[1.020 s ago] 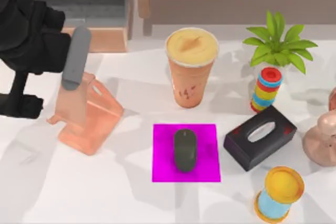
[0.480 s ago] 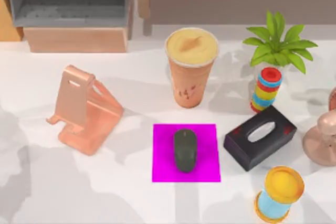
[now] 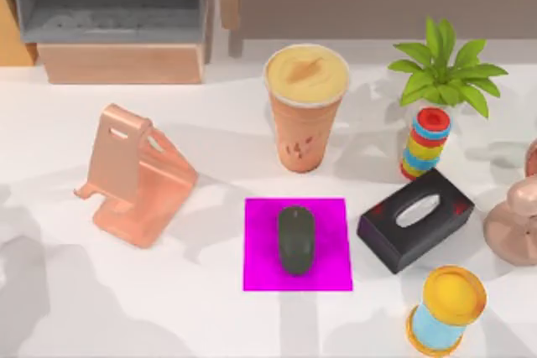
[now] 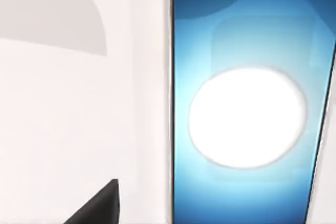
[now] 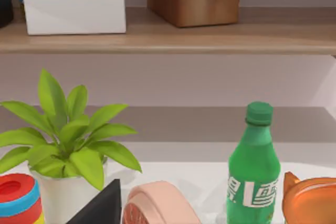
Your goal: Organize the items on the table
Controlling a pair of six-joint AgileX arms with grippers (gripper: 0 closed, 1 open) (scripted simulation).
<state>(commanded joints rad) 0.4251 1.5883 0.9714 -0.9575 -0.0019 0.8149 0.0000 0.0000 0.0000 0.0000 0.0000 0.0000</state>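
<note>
Phone (image 4: 247, 119) seen close-up in left wrist view, edges cut off; grip on it couldn't be told. Mouse (image 3: 295, 239) sat on pink mat (image 3: 297, 245), cup (image 3: 305, 106) just behind, w/ stand (image 3: 132, 175) at left bare.

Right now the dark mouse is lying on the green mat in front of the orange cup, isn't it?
Not quite: the mat is magenta, not green, as the top view shows. The rest holds: the dark mouse lies on it, in front of the orange cup.
</note>
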